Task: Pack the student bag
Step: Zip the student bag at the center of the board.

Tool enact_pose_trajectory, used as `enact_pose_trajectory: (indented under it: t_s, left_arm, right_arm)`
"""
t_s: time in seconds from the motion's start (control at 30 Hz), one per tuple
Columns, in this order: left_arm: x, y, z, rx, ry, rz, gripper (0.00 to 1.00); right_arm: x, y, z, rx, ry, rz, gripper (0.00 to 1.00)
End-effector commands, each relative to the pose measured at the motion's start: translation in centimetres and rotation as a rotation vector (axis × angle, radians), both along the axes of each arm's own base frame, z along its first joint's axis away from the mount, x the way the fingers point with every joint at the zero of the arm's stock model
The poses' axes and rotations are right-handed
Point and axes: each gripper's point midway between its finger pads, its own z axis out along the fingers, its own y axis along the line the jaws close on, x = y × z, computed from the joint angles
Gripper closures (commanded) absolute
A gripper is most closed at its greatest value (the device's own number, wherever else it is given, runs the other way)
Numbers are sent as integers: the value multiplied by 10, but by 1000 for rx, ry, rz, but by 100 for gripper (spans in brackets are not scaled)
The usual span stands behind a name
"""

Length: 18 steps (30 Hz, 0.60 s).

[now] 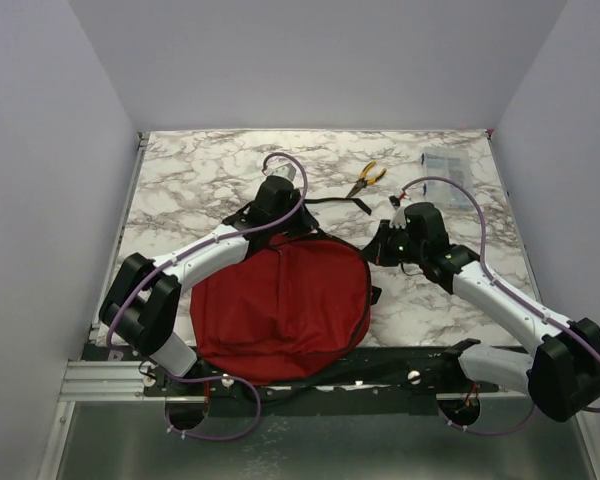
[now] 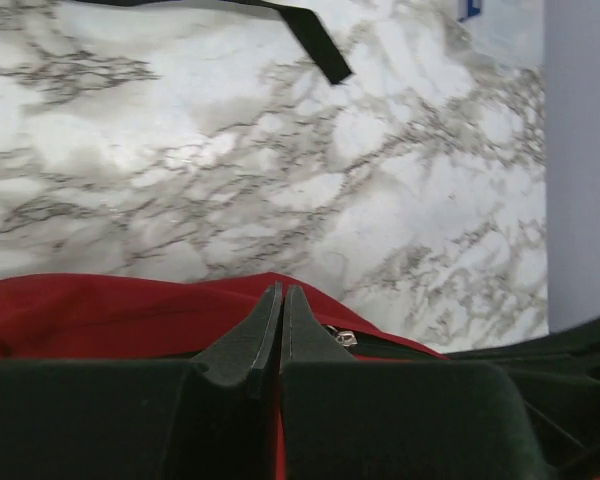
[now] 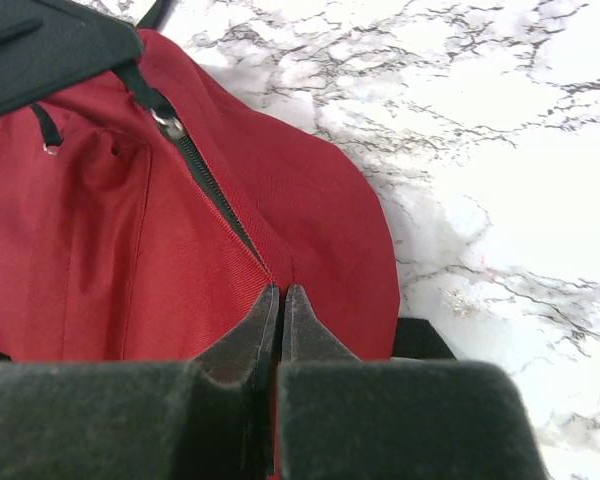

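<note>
student bag (image 3: pixel 130 230) against right claw (image 3: pixel 281 293)

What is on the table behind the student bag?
Yellow-handled pliers and a black strap lie on the table behind the student bag; a clear box sits far right. The left arm hides part of the bag's far edge.

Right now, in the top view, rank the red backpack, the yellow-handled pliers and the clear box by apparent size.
1. red backpack, by far the largest.
2. clear box.
3. yellow-handled pliers.
</note>
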Motion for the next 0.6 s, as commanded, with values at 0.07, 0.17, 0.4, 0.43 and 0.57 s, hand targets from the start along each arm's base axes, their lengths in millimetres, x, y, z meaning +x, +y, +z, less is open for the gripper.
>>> enact_pose_trajectory:
  t_s: [0.07,0.17,0.4,0.43,0.57]
  left_arm:
    - [17,51,-10,126,-22,123,100]
    - [14,42,-1,102,-32,61,100]
    - [-1,38,33,21,-77,-31,56]
    - [-3,40,39,20,-97,-32,48]
    - [-17,53,68,20,-164,-44,29]
  right_arm:
    - [0,-19,-8,-41,11,-105,100]
    - [3,-16,-9,-38,6,-99,100]
    - [23,-13,-4,-49,-38,-116,100]
    - [27,-13,-2,-54,-47,-121,100]
    - [47,-17,3,-106,-72,-157,100]
